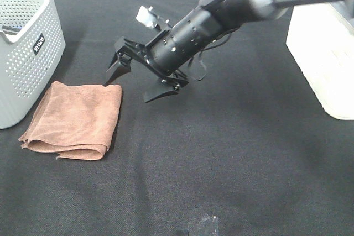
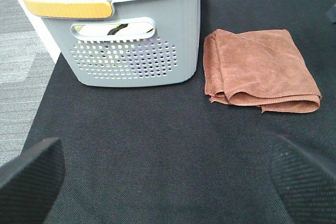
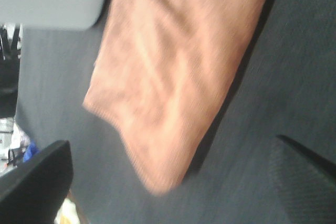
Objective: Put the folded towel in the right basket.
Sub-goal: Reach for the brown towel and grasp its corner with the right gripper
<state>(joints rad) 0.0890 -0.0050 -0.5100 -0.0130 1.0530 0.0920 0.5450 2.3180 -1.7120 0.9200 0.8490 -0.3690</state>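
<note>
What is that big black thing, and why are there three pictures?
It is a robot arm. At its tip is the right gripper, with two fingers spread open, holding nothing. One picture comes from a camera up high. The other two come from small cameras on the robot's wrists. On the black table lies a folded brown towel, beside a grey basket. A white basket stands on the right. The left gripper is open and empty too.
</note>
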